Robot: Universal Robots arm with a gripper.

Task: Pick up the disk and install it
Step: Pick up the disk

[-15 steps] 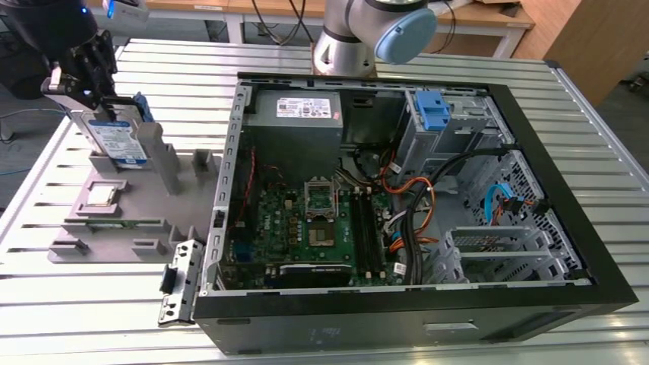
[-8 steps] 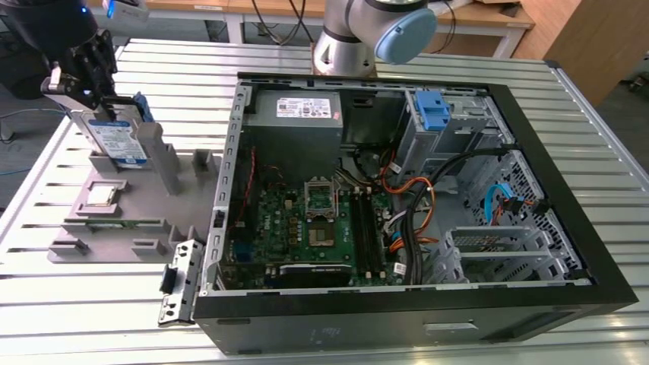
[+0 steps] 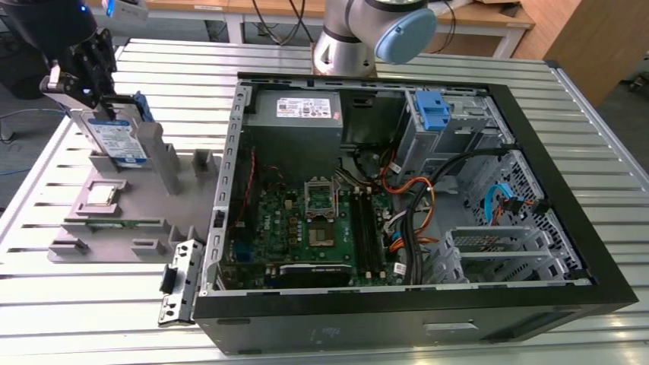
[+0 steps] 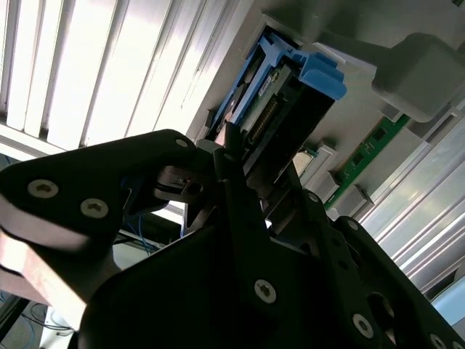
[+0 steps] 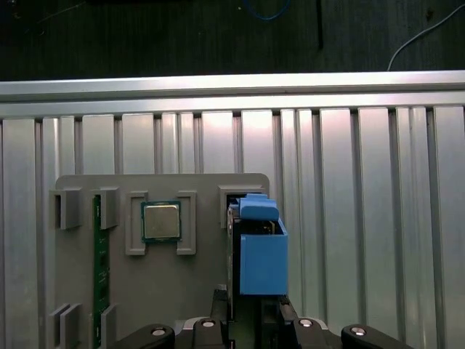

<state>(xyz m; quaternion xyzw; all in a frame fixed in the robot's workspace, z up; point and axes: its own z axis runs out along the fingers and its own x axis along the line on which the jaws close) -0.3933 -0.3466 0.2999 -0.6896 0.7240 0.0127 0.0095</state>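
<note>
You are looking at a big slatted metal worktop (image 3: 588, 129). On it lies an open computer case (image 3: 406, 327) on its side, with its boards and wires showing. Beside the case, toward the exterior view's left, sits a flat grey holder (image 3: 121, 239) with slots for parts. The disk (image 3: 109, 137) stands on its edge in one of those slots, a little tilted, with its label facing out and its blue rails along the sides. It is well apart from the case. The gripper (image 3: 94, 105) is at the disk's top end. In the first wrist view the fingers (image 5: 220, 302) sit tight against both flat sides of the disk (image 5: 261, 262), so they look clamped on it. In the second wrist view the gripper (image 4: 229, 145) also meets the end of the disk (image 4: 287, 109). Its bottom end looks to be down in the slot, so I think the pick-up has only got as far as the grab. The lift out is not done, and the disk is not yet in the case. Inside the case, a bare blue bracket (image 3: 433, 110) sits in the metal drive cage. Two small parts lie in the holder too: a square chip (image 5: 160, 221) and a thin green memory stick (image 5: 101, 269).
</note>
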